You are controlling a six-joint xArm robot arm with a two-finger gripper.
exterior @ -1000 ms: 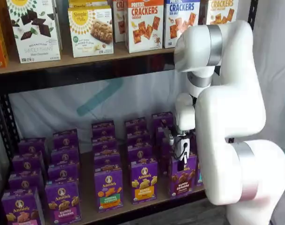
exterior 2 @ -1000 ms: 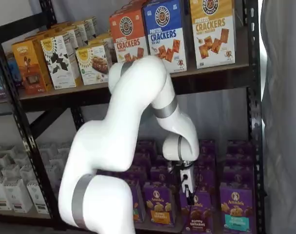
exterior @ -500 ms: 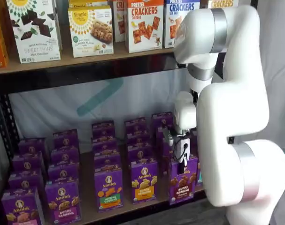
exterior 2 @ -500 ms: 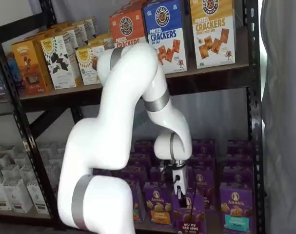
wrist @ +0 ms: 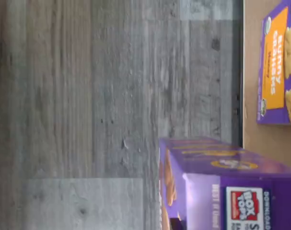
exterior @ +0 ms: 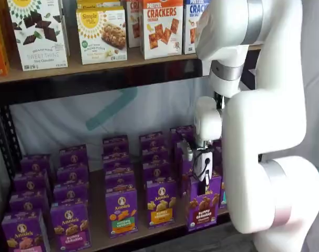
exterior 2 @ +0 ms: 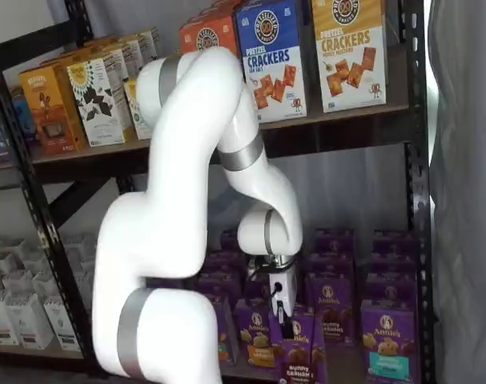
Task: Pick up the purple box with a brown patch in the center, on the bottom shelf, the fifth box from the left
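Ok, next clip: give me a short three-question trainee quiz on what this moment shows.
1. True or false: the gripper is shut on the purple box.
2. Which colour is the band on the carton beside the held box, in a shelf view? A) pink B) yellow C) teal
3. Fill in: the cracker boxes stand on the ____ shelf.

Key: 1 true. 2 B. 3 upper.

Glossy white arm (exterior: 264, 115) of rounded, bulbous segments, brushed silver bands at the joints, slimmer white wrist above the gripper (exterior 2: 288, 324), black fingers, thin black cable looping just beside the gripper's white body
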